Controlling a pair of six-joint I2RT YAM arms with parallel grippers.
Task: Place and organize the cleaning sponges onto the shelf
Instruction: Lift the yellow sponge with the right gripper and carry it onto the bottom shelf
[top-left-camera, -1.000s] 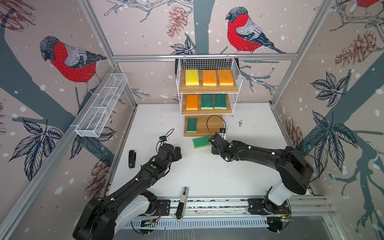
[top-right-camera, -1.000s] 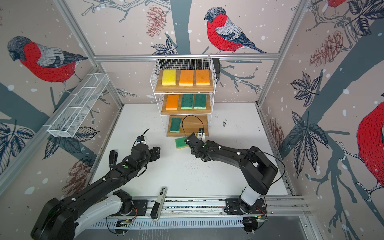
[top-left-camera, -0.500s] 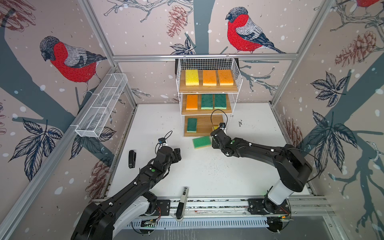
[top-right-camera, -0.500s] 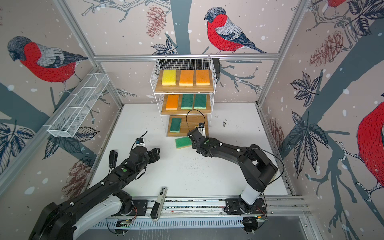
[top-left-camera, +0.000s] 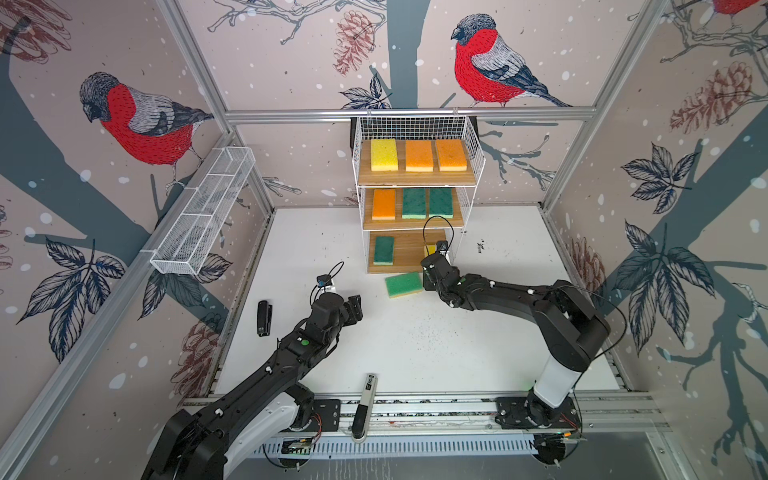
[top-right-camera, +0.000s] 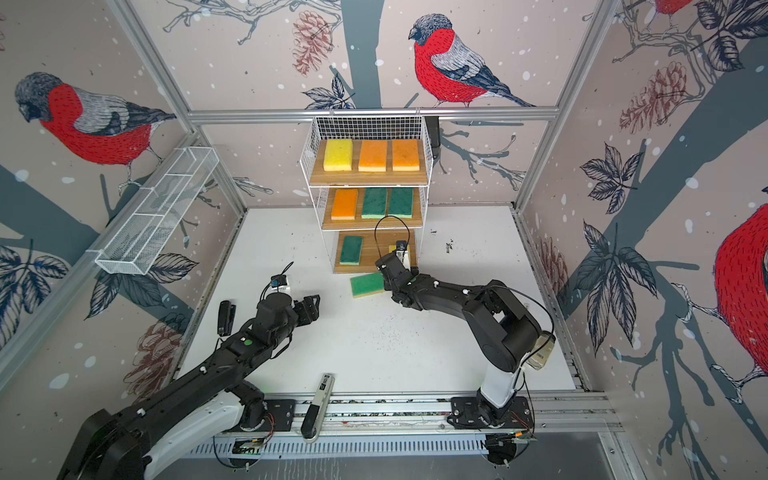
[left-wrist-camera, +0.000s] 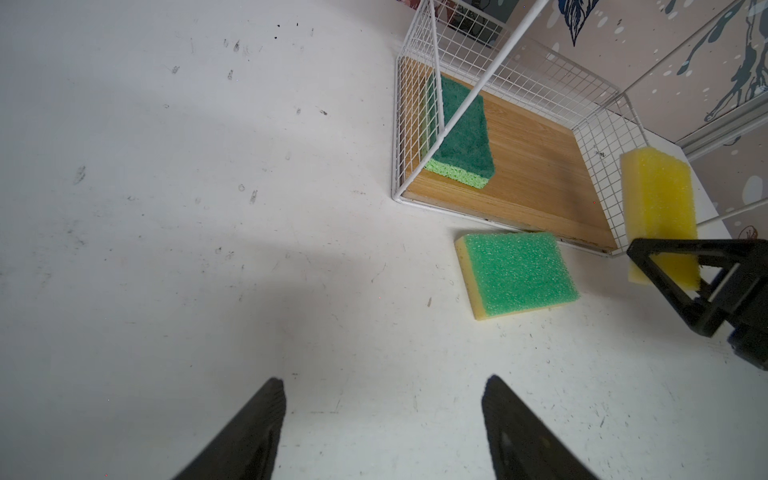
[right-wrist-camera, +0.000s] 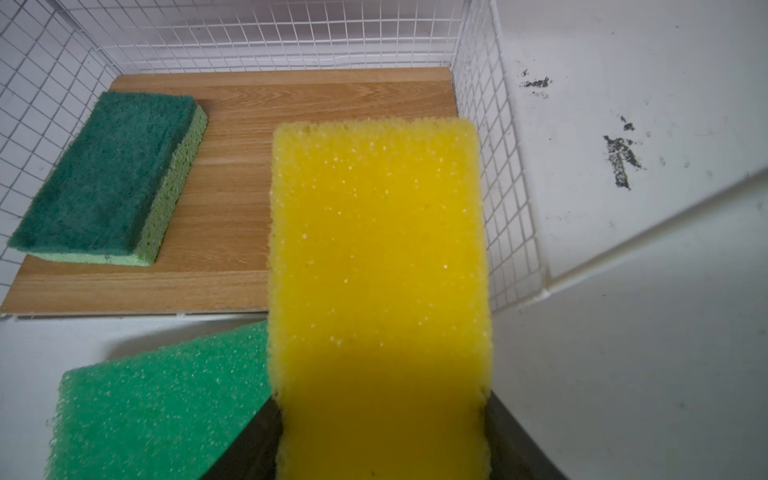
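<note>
The shelf (top-left-camera: 411, 261) stands at the back of the table, with three sponges on its top board and three on its middle board. One dark green sponge (top-left-camera: 384, 250) lies on the left of the bottom board. My right gripper (right-wrist-camera: 380, 415) is shut on a yellow sponge (right-wrist-camera: 378, 257), held over the front right part of that board. A light green sponge (top-left-camera: 403, 284) lies on the table just in front of the shelf. My left gripper (left-wrist-camera: 384, 399) hangs open and holds nothing over bare table, left of that sponge.
A long white mesh basket (top-left-camera: 203, 216) hangs on the left wall. A black stapler-like object (top-left-camera: 264, 318) lies at the table's left edge. A pen-like tool (top-left-camera: 363, 407) rests on the front rail. Dark smudges (top-left-camera: 480, 246) mark the table right of the shelf.
My right gripper has moved the yellow sponge a little, staying by the shelf's bottom board. The left gripper and the light green sponge have hardly moved.
</note>
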